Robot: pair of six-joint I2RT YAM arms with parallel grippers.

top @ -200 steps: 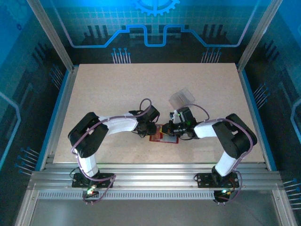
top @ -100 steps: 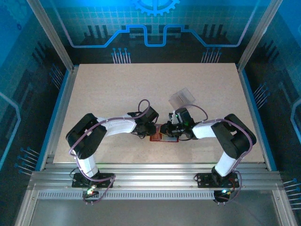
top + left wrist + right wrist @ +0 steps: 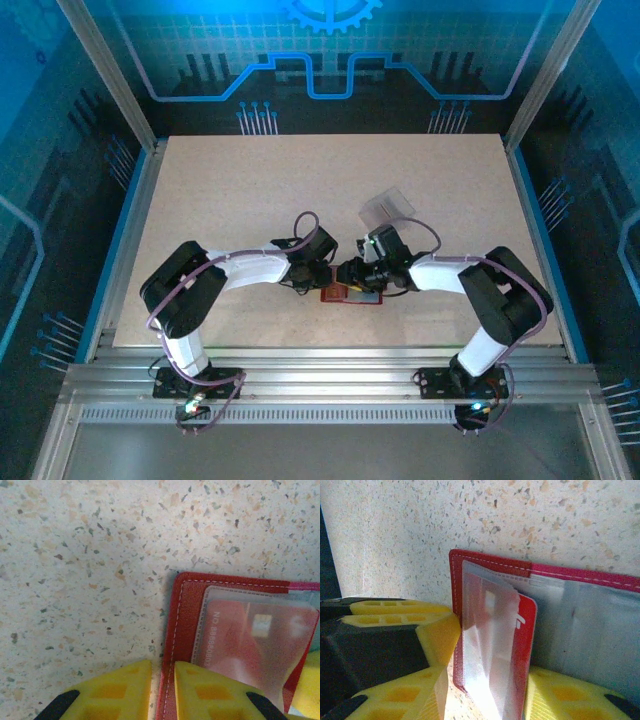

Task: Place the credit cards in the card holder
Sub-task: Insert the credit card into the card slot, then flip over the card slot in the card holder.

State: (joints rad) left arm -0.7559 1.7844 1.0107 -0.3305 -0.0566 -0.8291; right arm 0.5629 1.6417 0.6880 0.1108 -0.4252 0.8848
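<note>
The dark-red card holder (image 3: 352, 294) lies open on the table between both grippers. My left gripper (image 3: 162, 669) is shut on the card holder's (image 3: 182, 605) stitched left edge. A card (image 3: 252, 640) with printed digits sits under its clear pocket. My right gripper (image 3: 487, 676) is open around a partly see-through credit card (image 3: 492, 645), which stands tilted against the open holder's (image 3: 490, 562) clear pockets. Its fingers (image 3: 565, 700) stand at the card's two sides. A clear plastic box (image 3: 387, 208) lies on the table behind the right gripper (image 3: 357, 275). The left gripper (image 3: 327, 277) meets it over the holder.
The left gripper's yellow fingers (image 3: 400, 611) show at the left of the right wrist view, close beside the holder. Speckled tabletop (image 3: 250, 190) stretches behind and to both sides. Metal rails (image 3: 320, 365) run along the near edge.
The right arm's elbow has swung outward to the right and its gripper has edged slightly away from me. The card holder has shifted a little to the right. The left arm has barely moved.
</note>
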